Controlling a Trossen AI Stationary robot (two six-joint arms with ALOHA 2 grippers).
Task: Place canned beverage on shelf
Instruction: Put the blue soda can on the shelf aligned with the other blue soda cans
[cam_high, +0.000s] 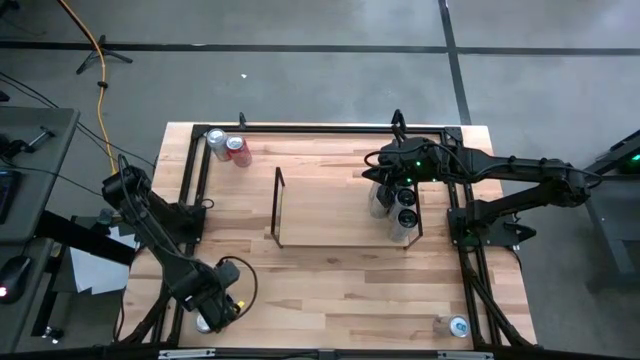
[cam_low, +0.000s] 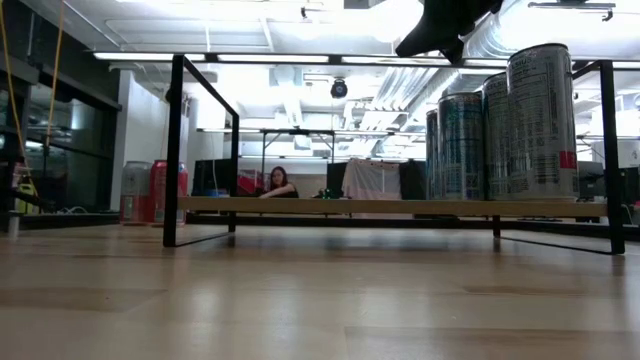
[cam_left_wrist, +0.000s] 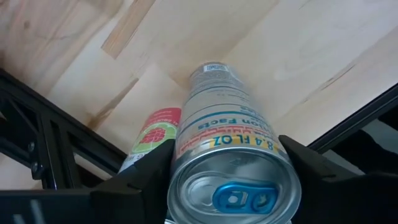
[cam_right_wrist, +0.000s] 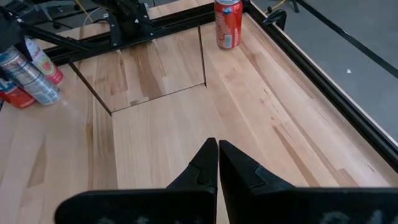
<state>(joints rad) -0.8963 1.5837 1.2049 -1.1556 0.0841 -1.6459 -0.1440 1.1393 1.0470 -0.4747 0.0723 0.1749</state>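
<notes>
A silver can with a blue tab (cam_left_wrist: 233, 180) stands upright on the table at its near left corner. My left gripper (cam_high: 214, 308) points down over it, shut on it. A can with a red and green label (cam_left_wrist: 152, 134) stands right beside it. The shelf (cam_high: 345, 208), a low black rod rack, sits mid-table with four tall cans (cam_high: 398, 205) upright at its right end. My right gripper (cam_right_wrist: 217, 149) is shut and holds nothing. It hovers above the shelf's right end (cam_high: 385, 165). My left gripper has the silver can between its two fingers (cam_left_wrist: 152, 171), one on each side of the can's upper wall (cam_left_wrist: 186, 146), just below the rim. The fingers come from above, pointing down. The can stands upright with its base on the table.
A silver can (cam_high: 215, 140) and a red can (cam_high: 238, 151) stand at the far left corner, and a lone can (cam_high: 457, 325) at the near right. More cans (cam_right_wrist: 28, 78) crowd around the left gripper. Black rails (cam_high: 320, 129) edge the table. Bare wood lies near the shelf's front.
</notes>
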